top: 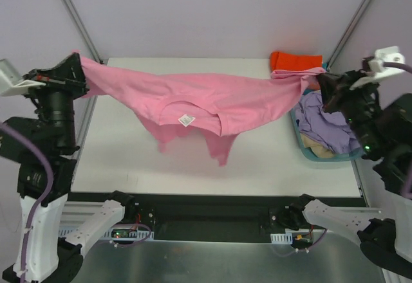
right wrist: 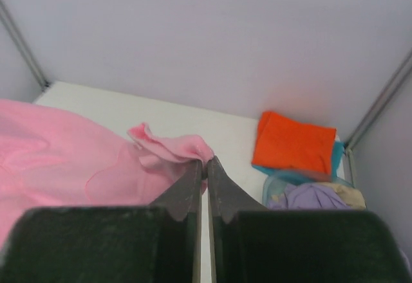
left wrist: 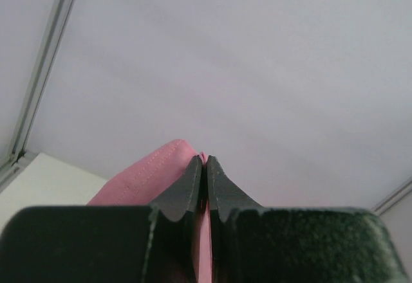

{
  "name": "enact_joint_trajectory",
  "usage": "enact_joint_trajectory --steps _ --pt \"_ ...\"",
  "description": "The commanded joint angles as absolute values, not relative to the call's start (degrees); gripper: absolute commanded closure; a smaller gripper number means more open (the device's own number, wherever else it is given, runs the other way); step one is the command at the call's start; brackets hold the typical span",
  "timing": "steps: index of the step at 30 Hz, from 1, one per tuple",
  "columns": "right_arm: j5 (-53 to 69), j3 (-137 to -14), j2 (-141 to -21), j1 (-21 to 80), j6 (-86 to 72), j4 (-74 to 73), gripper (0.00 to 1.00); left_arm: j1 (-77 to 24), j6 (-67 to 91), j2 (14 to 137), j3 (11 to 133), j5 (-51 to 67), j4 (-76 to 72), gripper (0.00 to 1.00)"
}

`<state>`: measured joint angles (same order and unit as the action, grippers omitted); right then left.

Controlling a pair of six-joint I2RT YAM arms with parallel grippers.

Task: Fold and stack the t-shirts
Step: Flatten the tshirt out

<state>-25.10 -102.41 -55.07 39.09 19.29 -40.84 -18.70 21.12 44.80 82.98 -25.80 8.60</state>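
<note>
The pink t-shirt (top: 212, 100) hangs stretched in the air across the table, its white neck label (top: 186, 119) facing up and its lower part sagging toward the tabletop. My left gripper (top: 82, 71) (left wrist: 203, 161) is shut on the shirt's left end (left wrist: 148, 173). On the other side my right gripper (top: 318, 78) (right wrist: 206, 163) is shut on the right end (right wrist: 170, 148). A folded orange-red t-shirt (top: 295, 61) (right wrist: 293, 145) lies at the back right on a folded teal one (right wrist: 336, 152). Lavender (top: 322, 119) and beige (top: 315, 145) t-shirts lie crumpled in the basket.
The light blue plastic basket (top: 309, 155) (right wrist: 275, 183) stands at the table's right edge, just below my right gripper. The white tabletop (top: 129, 161) lies under the hanging shirt. Enclosure walls and metal frame posts (top: 71, 6) rise behind and beside the table.
</note>
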Motion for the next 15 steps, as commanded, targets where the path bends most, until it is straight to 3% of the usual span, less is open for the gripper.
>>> enact_joint_trajectory --steps 1,6,11,15 --pt "-15.04 -111.33 -55.45 39.29 20.48 -42.53 0.97 -18.63 16.70 45.08 90.24 -20.50 6.77 1.00" --pt "-21.87 -113.38 -59.23 39.11 23.71 -40.35 0.96 -18.63 14.59 50.44 94.91 -23.98 6.77 1.00" --pt "-35.30 -110.91 -67.74 38.76 30.22 -28.49 0.96 -18.55 10.64 64.22 102.03 -32.95 6.94 1.00" --pt "-33.06 -117.65 -77.94 32.63 31.03 -25.32 0.96 -15.13 9.31 78.88 114.73 -29.29 9.83 1.00"
